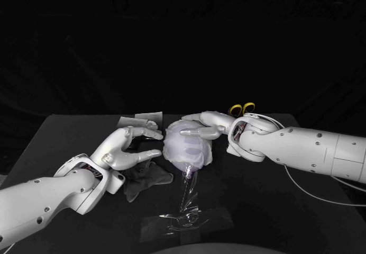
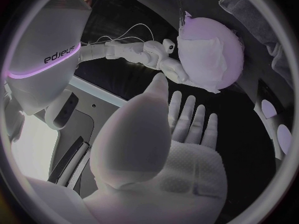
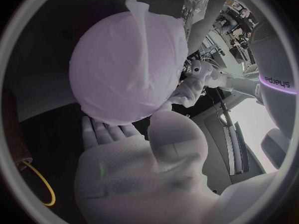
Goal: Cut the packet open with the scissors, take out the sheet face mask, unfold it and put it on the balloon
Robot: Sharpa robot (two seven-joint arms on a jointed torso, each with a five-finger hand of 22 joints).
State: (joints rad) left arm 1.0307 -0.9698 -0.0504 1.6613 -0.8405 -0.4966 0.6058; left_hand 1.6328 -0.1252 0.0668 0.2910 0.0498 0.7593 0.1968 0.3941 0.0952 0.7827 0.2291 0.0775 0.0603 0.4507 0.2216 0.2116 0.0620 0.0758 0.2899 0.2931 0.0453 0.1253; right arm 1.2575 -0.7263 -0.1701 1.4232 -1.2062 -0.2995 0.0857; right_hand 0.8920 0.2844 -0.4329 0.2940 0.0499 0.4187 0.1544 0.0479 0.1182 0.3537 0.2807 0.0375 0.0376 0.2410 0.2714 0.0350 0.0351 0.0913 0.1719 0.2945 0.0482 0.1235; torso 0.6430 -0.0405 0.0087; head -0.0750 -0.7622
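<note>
black table [image 1: 293, 214] bears a round, mask-draped balloon [image 1: 191, 151] between spread, empty left hand [image 1: 131, 147] and right hand [image 1: 204, 125].

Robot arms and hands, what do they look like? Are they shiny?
The left arm and right arm are chunky, smooth white shells dotted with small dark screws. The left hand and right hand are white with rounded fingertips. A thin white cable loops beside the right arm.

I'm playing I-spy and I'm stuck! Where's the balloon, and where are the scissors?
balloon [image 1: 177, 152], head view, on its pale rounded side.
scissors [image 1: 236, 110], head view, on a yellow handle loop.
</note>
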